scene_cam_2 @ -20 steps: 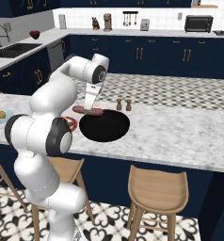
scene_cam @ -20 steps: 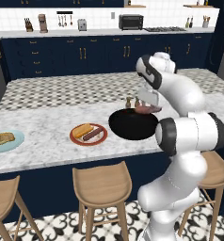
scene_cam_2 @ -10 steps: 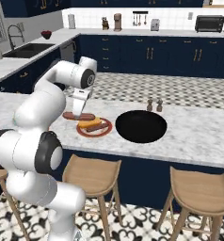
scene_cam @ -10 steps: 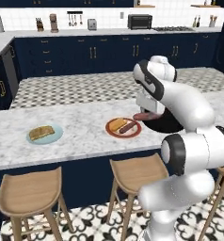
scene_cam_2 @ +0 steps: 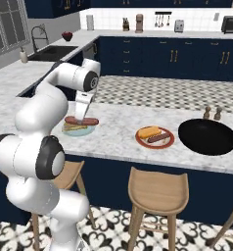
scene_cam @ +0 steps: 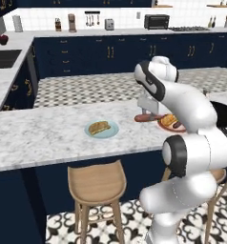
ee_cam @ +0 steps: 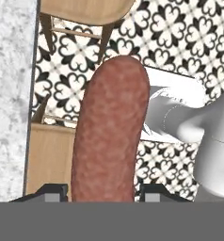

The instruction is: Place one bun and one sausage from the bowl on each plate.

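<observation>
The gripper (scene_cam_2: 81, 119) grasps the sausage (scene_cam_2: 81, 120) at mid-length above the floor, short of the counter; it looks light, firm, smooth-skinned, likely to roll.

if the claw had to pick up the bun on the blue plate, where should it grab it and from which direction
Probably from straight above, closing across the short width of the bun at its middle. It lies flat and alone on the blue plate, so its long sides are open. The claw is now shut on the sausage, which must be released first.
</observation>
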